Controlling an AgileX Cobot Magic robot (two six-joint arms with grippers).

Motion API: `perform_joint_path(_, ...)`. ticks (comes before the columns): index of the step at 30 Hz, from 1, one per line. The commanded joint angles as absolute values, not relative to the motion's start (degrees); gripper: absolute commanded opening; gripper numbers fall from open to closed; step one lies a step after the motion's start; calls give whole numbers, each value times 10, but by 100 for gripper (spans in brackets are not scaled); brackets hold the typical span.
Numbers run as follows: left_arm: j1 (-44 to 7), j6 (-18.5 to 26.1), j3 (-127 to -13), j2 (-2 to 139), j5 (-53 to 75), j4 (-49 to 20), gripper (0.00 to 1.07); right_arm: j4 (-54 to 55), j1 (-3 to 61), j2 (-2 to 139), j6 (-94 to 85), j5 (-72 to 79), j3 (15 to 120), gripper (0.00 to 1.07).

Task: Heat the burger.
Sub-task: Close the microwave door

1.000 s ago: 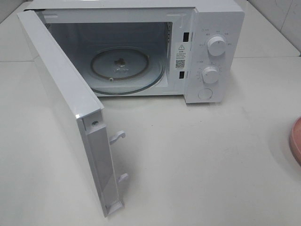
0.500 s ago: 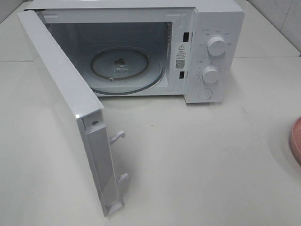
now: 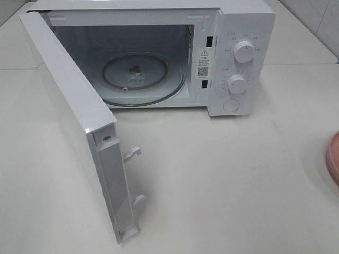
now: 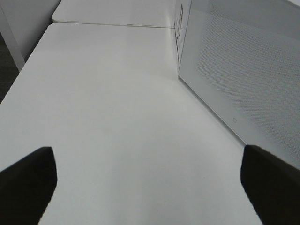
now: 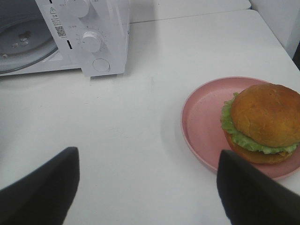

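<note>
Nothing moved since earlier frame. Microwave [image 3: 159, 58] door open; burger [image 5: 262, 124] right of it; left gripper [image 4: 150, 187], right gripper [image 5: 147, 187] jaws apart, empty.

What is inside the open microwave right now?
Only the glass turntable lies inside the microwave; no food. The open door hides the left wall. The burger sits outside on its pink plate.
</note>
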State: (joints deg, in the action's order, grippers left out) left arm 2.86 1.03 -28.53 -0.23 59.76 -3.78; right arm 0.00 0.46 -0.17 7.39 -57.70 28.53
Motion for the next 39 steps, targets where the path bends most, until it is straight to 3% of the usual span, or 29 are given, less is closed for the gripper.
perform_joint_path(1, 28, 9, -292, -15, 587, -41, 101, 0, 1, -18, 67, -573, 286, 76)
perform_joint_path(11, 28, 9, -315, 25, 552, -41, 99, 0, 1, -18, 67, -573, 286, 76)
perform_joint_path(14, 28, 9, -315, 50, 522, -41, 94, 0, 1, -18, 67, -573, 286, 76)
perform_joint_path(16, 28, 9, -315, 74, 488, -41, 82, 0, 1, -18, 67, -573, 286, 76)
perform_joint_path(17, 28, 9, -315, 74, 488, -41, 82, 0, 1, -18, 67, -573, 286, 76)
perform_joint_path(18, 28, 9, -315, 90, 466, -41, 71, 0, 1, -18, 67, -573, 286, 76)
perform_joint_path(19, 28, 9, -315, 90, 466, -41, 71, 0, 1, -18, 67, -573, 286, 76)
perform_joint_path(21, 28, 9, -315, 120, 437, -41, 54, 0, 1, -18, 67, -573, 286, 76)
perform_joint_path(23, 28, 9, -315, 128, 428, -41, 50, 0, 1, -18, 67, -573, 286, 76)
perform_joint_path(24, 28, 9, -315, 152, 404, -41, 39, 0, 1, -18, 67, -573, 286, 76)
perform_joint_path(26, 28, 9, -315, 162, 396, -41, 34, 0, 1, -18, 67, -573, 286, 76)
perform_joint_path(27, 28, 9, -315, 184, 374, -41, 22, 0, 1, -18, 67, -573, 286, 76)
perform_joint_path(28, 28, 9, -315, 184, 374, -41, 22, 0, 1, -18, 67, -573, 286, 76)
perform_joint_path(29, 28, 9, -315, 209, 352, -41, 9, 0, 1, -18, 67, -573, 286, 76)
perform_joint_path(32, 27, 9, -314, 238, 310, -41, 0, 0, 1, -18, 67, -573, 286, 76)
perform_joint_path(39, 27, 11, -269, 280, 146, -41, 0, 0, 1, -18, 67, -573, 286, 76)
